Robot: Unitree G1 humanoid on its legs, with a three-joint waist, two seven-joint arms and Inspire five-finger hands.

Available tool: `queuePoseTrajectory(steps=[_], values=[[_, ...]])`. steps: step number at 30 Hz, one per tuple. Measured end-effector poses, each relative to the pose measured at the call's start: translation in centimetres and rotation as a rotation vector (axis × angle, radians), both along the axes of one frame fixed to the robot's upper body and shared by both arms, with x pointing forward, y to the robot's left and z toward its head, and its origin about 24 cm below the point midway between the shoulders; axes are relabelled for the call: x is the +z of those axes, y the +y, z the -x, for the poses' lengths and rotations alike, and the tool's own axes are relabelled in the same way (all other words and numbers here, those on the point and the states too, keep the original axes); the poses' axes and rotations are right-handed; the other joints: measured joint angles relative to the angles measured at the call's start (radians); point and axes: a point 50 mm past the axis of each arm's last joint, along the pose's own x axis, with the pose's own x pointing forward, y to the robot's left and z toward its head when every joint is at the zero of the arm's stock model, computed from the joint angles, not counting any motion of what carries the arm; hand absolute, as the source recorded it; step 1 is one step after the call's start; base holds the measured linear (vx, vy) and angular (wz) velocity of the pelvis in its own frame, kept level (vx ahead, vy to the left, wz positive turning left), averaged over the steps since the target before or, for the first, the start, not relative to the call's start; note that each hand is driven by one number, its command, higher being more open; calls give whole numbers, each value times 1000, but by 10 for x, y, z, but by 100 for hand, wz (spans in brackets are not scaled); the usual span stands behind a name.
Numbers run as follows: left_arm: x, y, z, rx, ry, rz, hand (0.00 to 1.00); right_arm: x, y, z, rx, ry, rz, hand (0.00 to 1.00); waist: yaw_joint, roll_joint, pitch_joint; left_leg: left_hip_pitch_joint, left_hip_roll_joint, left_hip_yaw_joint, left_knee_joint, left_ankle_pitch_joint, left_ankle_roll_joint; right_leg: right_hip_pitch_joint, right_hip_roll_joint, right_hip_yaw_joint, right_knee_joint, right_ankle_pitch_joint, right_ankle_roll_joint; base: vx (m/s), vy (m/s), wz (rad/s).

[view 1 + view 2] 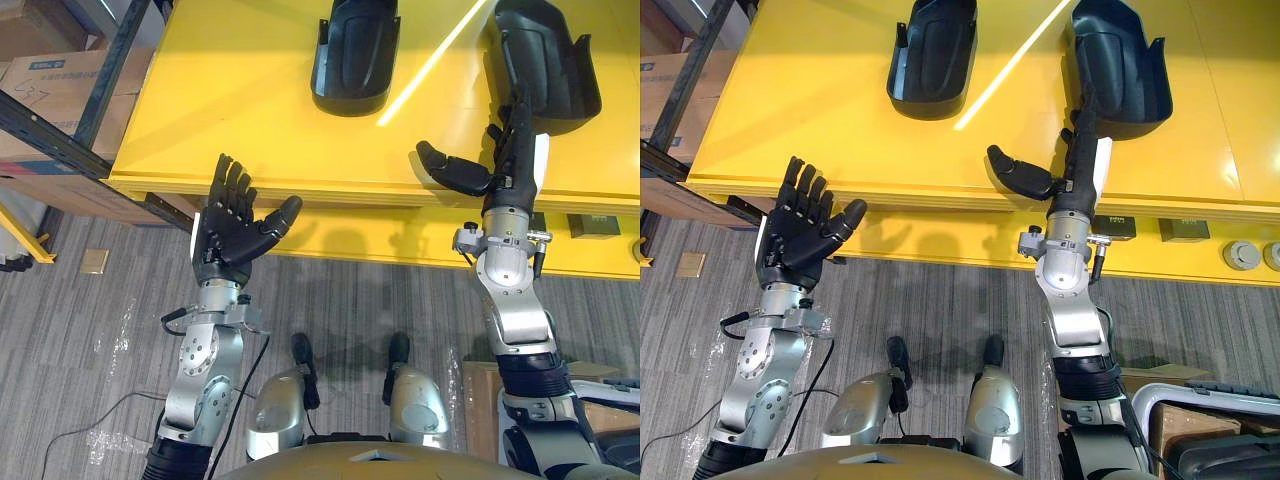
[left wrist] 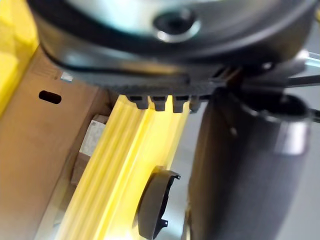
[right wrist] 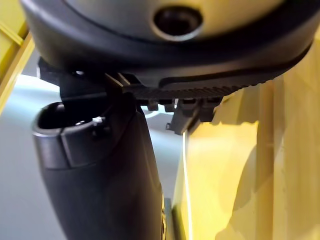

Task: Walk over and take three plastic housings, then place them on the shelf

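Two black moulded-plastic housings rest on the yellow table (image 1: 220, 90): left housing (image 1: 355, 55), right housing (image 1: 545, 65). Right hand (image 1: 508, 160), fingers straight, is at the right housing; left hand (image 1: 232, 225), fingers spread wide, hangs off the table's near edge. Probably light, rigid, slick: grasp rims.

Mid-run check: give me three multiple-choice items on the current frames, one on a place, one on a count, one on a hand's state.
1. Where is the right hand?
A. Over the yellow surface's near edge, fingers reaching to the right housing
B. Flat on the left housing
C. Beneath the yellow surface

2. How many black housings lie on the yellow surface?
A. One
B. Two
C. Four

3. What state is the left hand in?
A. Shut on a housing
B. Open and empty, palm up
C. Curled into a fist

Answers:
1 A: the right hand stretches across the yellow surface edge to the near end of the right housing.
2 B: the left housing and the right housing are the two in view.
3 B: the left hand has straight, spread fingers and holds nothing, fingertips just over the edge.
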Motion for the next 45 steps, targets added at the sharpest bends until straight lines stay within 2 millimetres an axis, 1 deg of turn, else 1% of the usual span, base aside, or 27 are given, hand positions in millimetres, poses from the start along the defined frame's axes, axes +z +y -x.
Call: queuePoseTrajectory(steps=[5,8,9,10,11,12,14,15,17,19,20,22,26,29,34,38,40,45], values=[[0,1,0,-2,0,-1,100,-3,5,2,93,14,26,100,-1,0,0,8,-1,2,-10,2,0,0,-1,0,6,-1,-1,0,0,0],[-1,0,2,0,1,4,100,-5,4,18,124,-11,-18,100,0,0,0,8,-1,2,-13,2,0,-1,0,1,4,-1,0,0,0,0],[0,0,6,4,0,13,100,-6,3,34,148,-38,-62,100,-2,0,0,8,-2,5,-15,1,-1,-3,0,4,1,-1,0,23,3,-5],[0,0,8,7,-2,18,100,-6,2,41,157,-51,-87,100,-2,0,0,8,-1,8,-16,1,-1,-5,1,7,0,-1,0,25,3,-11],[1,1,11,14,-4,24,100,-7,0,55,163,-76,-136,100,-4,-1,0,8,-1,15,-19,0,-1,-10,3,15,-2,-1,0,24,3,-12],[2,2,13,19,-4,25,100,-7,-1,61,162,-90,-155,100,-6,-1,0,8,-1,20,-22,0,-1,-14,3,20,-3,-1,0,22,4,-17],[0,8,18,54,7,26,100,-13,-13,82,115,-95,-191,100,-25,-3,1,8,-1,29,-29,-1,-1,-19,6,28,-11,0,1,19,5,-11],[-1,11,20,68,10,28,100,-15,-16,86,98,-88,-193,100,-30,-5,2,8,0,32,-29,-2,-2,-20,8,32,-12,0,1,8,3,-15],[-2,18,23,114,19,33,100,-25,-28,100,31,-49,-200,100,-32,-13,1,7,5,58,-28,-9,-6,-37,15,58,-13,2,3,1,1,-28],[-3,20,27,131,22,36,100,-31,-33,106,5,-31,-234,100,-40,-14,1,7,6,65,-26,-16,-7,-38,16,64,-18,6,4,-2,10,-17],[-4,21,29,138,24,38,100,-33,-34,108,3,-23,-243,100,-48,-16,1,7,6,72,-23,-20,-6,-37,17,71,-27,12,5,-4,18,-15],[-4,21,29,146,26,42,100,-34,-33,109,5,-14,-242,100,-49,-17,1,6,9,80,-11,-27,-4,-36,18,81,-32,17,8,-11,19,-13],[-4,20,28,149,27,45,100,-35,-30,108,26,-9,-238,100,-46,-32,-5,5,15,83,-6,-29,-4,-30,20,84,-48,29,8,-9,6,-2],[-3,20,28,148,27,46,100,-33,-29,106,37,-19,-235,100,-43,-36,-6,-3,18,83,11,-36,-3,-29,20,84,-49,31,7,0,0,0],[-3,19,26,142,26,45,100,-21,-26,96,58,-73,-220,100,-39,-41,-9,-11,18,74,27,-42,-2,-18,20,77,-64,40,8,-3,5,3],[-1,18,23,129,25,37,100,-12,-25,90,59,-120,-225,100,-29,-45,-11,-13,18,65,27,-42,-2,-13,19,67,-66,41,8,-6,10,6],[0,17,22,126,23,37,100,-11,-26,85,55,-121,-216,100,-30,-45,-11,-14,17,58,27,-42,-2,-10,17,59,-66,41,8,-2,10,11],[0,17,22,125,24,36,100,-18,-31,73,39,-85,-219,100,-28,-46,-11,-16,16,50,27,-41,-2,-5,16,50,-66,41,8,4,8,5]])
